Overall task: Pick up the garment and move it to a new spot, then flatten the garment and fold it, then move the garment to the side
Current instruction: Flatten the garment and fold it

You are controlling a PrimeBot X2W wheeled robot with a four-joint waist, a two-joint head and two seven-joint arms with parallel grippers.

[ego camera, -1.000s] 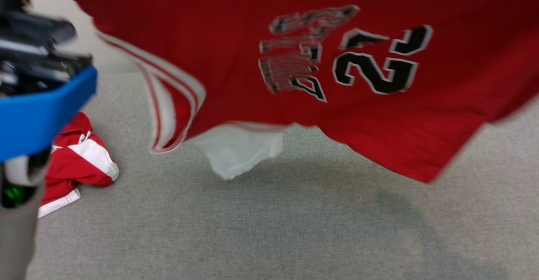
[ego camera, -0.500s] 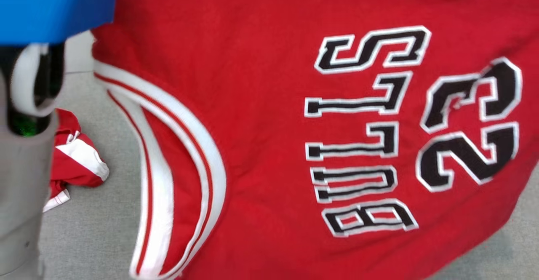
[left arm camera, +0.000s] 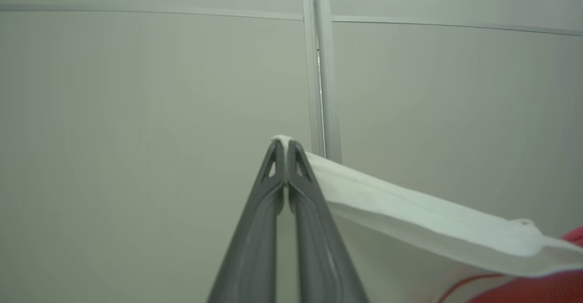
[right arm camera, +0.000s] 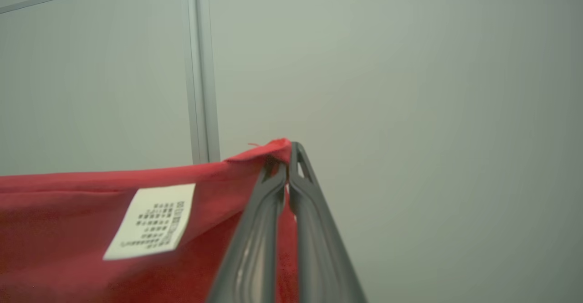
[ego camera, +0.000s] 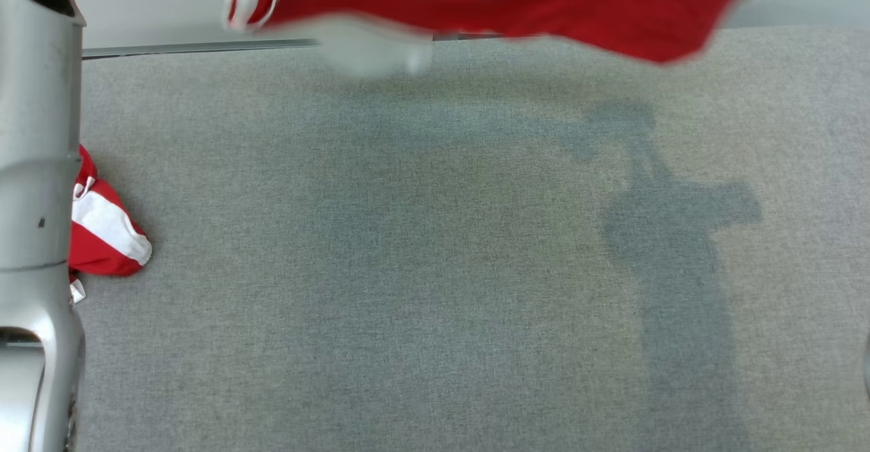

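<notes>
Half a second before, the red sleeveless basketball jersey with black lettering (ego camera: 544,3) had covered almost all of my head view. At this moment it was only a blurred strip along the top edge there, and the grey cloth table (ego camera: 435,268) lay bare under it, with a dark shadow (ego camera: 666,234) on it. The view itself had also shifted a little, so I cannot give all of this change to the jersey. Still, I judged that it had swung up and away from me, and it hung in the air without touching the table.

My left claw (left arm camera: 286,144) was clenched on the white band (left arm camera: 410,207) at the jersey's edge, with the fingers pressed together. My right claw (right arm camera: 286,150) was pinching a red corner of the cloth, near a white care label (right arm camera: 150,221). Both pointed toward a pale wall.

My pale forearm (ego camera: 34,153) stood at the left of the head view, and a crumpled red and white garment (ego camera: 109,234) lay on the table just beside it.

For the task, I believed this was the throw that should spread the jersey. It was not yet flat, and the folding was not begun.
</notes>
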